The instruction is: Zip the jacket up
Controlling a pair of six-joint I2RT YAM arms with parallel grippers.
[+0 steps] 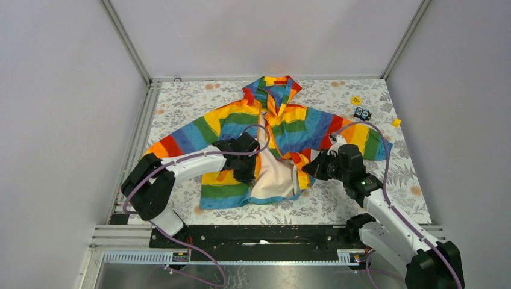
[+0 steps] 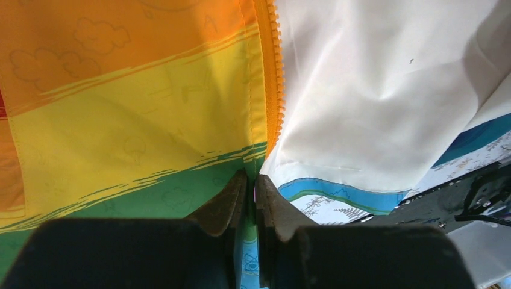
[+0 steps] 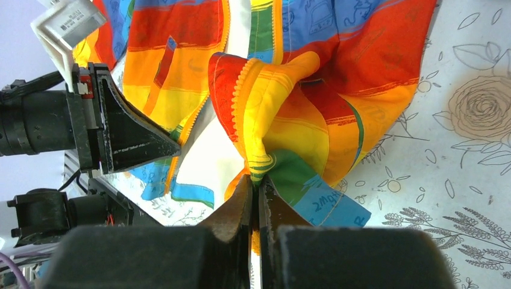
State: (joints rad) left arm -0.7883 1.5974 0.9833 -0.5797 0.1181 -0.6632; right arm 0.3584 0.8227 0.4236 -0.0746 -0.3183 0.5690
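The rainbow-striped jacket [image 1: 307, 129] lies on the floral table, hood at the far end, its front open over the white lining [image 1: 274, 171]. My left gripper [image 1: 247, 174] is on the left front panel's lower edge. In the left wrist view the left gripper [image 2: 252, 177] is closing on the green stripe just below the end of the orange zipper [image 2: 274, 78]. My right gripper [image 1: 308, 167] has the right front panel lifted and folded. In the right wrist view the right gripper [image 3: 255, 179] is shut on that bunched fabric [image 3: 289, 120], whose zipper teeth [image 3: 238, 102] curve above it.
At the back right of the table [image 1: 361, 192] lie a yellow disc [image 1: 355, 100], a small black and blue object [image 1: 362, 113] and a yellow cube [image 1: 396, 122]. Grey walls close in both sides. The left arm's gripper body [image 3: 120, 132] shows in the right wrist view.
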